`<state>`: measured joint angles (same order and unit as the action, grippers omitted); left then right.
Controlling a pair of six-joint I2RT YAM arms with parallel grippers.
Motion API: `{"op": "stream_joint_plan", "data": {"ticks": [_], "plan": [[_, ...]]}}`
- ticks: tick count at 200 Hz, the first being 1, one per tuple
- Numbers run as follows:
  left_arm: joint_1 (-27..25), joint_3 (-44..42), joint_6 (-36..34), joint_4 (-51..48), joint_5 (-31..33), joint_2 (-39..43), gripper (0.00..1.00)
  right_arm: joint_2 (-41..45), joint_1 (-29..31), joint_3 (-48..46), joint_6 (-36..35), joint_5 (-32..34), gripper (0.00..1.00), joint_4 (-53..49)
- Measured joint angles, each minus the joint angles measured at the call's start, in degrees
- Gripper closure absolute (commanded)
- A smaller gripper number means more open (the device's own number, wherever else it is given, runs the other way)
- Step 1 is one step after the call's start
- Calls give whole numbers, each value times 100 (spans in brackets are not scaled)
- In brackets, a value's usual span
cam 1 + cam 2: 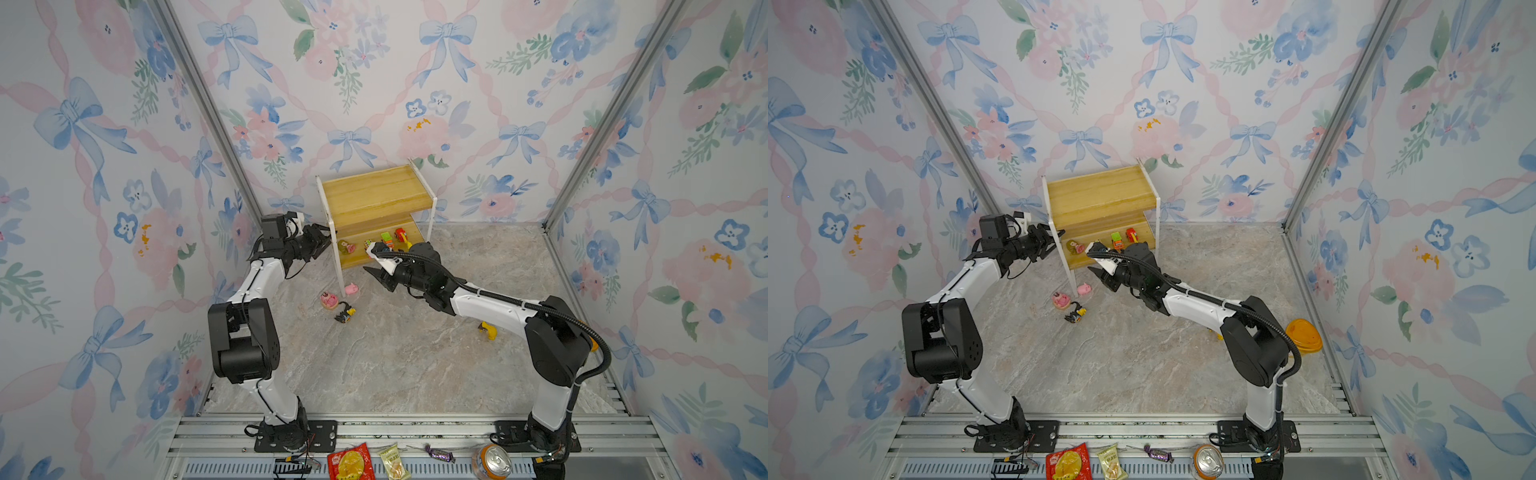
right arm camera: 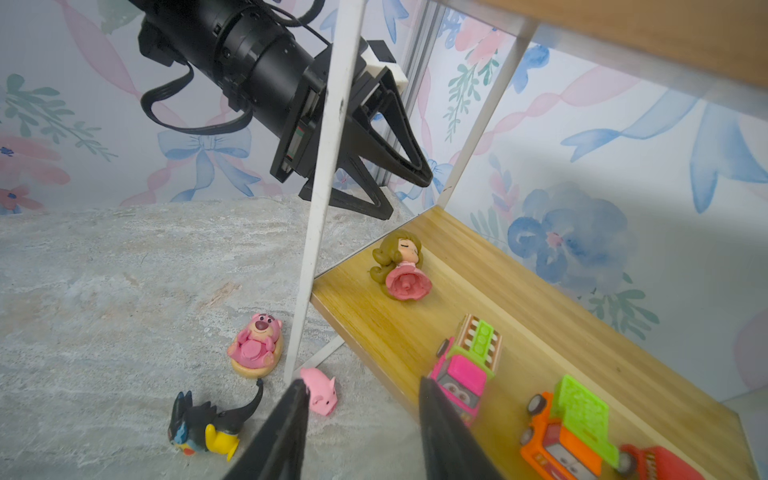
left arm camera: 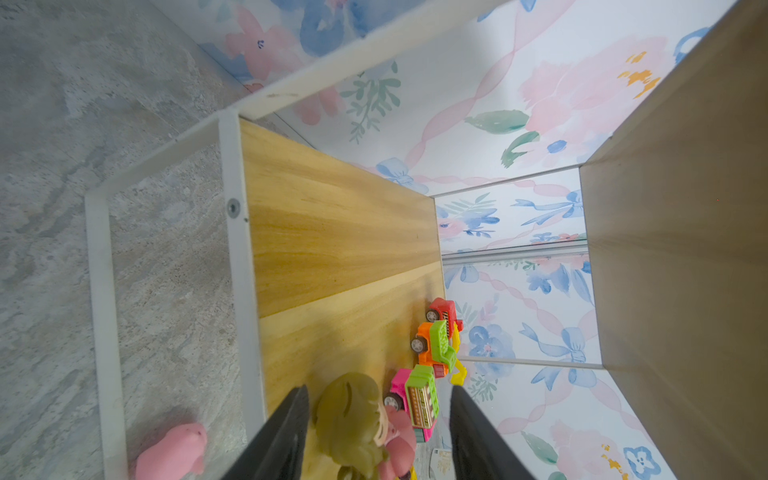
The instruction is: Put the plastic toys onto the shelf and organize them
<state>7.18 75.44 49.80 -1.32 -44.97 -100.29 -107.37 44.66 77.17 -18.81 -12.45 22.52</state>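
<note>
Four of eight toys are up, all on the lower board of the shelf (image 1: 374, 195), which stands at the 12 o'clock end of the worktop (image 1: 415, 365). L to R they are the pink-dress doll (image 2: 401, 270) lying on its back, the pink car (image 2: 465, 365), the green-orange car (image 1: 387, 240) and the red car (image 1: 400, 235). Top board is bare.

R hand (image 2: 360, 381) sits at the front edge of the lower tier. Its jaws are partly apart w/ nothing btwn them, and the pink car is just past one tip. L hand (image 1: 325, 240) is outside the shelf's 9 o'clock side frame, about half open and empty; the doll lies beyond its tips, not gripped.

Left on the worktop:
- pink pig (image 1: 351, 288), just beside the shelf's front-L leg
- round pink figure (image 1: 329, 300), at approx 8 o'clock from the pig
- black-yellow figure (image 1: 345, 312), on its side at approx 6 o'clock from the pig
- yellow-haired figure (image 1: 488, 330), well apart at approx 4 o'clock from the shelf, half hidden under the R forearm

Judgement: this looks like the gap btwn a placement and the nxt pick. Nxt move prob calls for the R hand to back straight out toward 6 o'clock w/o nudging the pink car. Then it drops onto the pig, the nearest toy. The leg crowds that grasp, so the jaws should straddle the pig clear of the leg. The doll may want standing up later, if tidy counts.
</note>
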Motion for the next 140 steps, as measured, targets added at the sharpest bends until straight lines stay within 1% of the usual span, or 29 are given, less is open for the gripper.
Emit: {"op": "stream_joint_plan", "data": {"ticks": [58,140], "plan": [[-146,153,2,2,212,-321,46,0,0,9,-55,4,56,79],[-332,225,-7,0,385,-350,49,-7,0,9,-33,90,57,173]]}}
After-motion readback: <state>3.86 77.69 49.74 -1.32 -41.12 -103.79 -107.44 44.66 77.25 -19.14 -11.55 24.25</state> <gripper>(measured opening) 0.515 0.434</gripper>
